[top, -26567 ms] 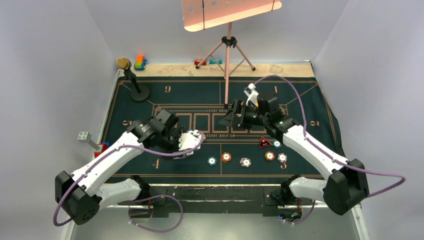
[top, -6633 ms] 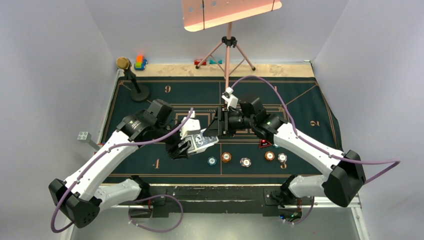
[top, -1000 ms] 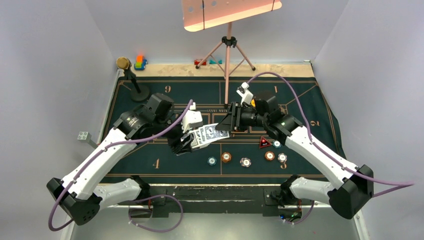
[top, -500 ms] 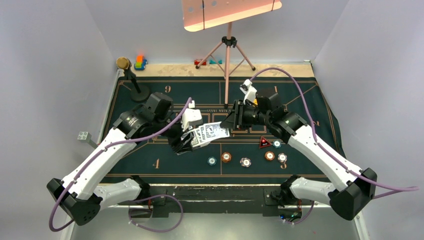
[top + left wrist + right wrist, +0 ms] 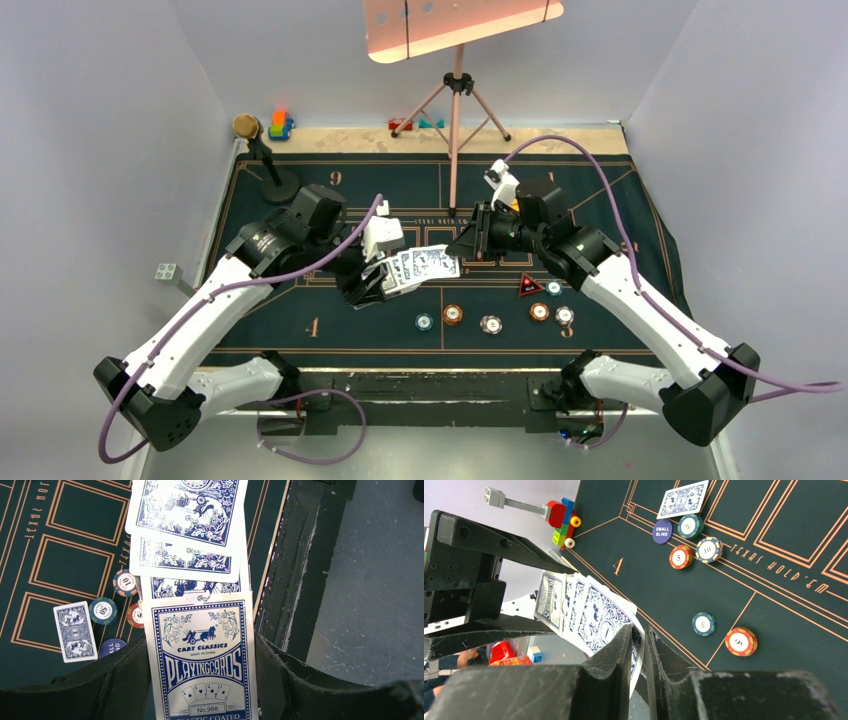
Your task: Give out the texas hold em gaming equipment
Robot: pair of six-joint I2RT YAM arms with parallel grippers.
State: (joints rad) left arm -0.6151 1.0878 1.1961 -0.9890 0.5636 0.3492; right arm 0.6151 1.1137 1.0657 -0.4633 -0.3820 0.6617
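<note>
Dealing step. Left gripper (image 5: 200,680) clamped on fanned cards (image 5: 187,555) — right gripper (image 5: 638,639) is closing its tips on the outermost card (image 5: 606,621). Next, I judge: slide it free sideways without dragging neighbours.

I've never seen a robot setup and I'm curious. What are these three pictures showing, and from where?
The left arm and right arm are robots bolted side by side at the near edge. One picture looks down from a fixed camera above; the other two come from cameras on each wrist. The left gripper holds a fanned deck; the right gripper is closing on one card of it. On the green mat lie chips, a lone card and a red marker.
</note>
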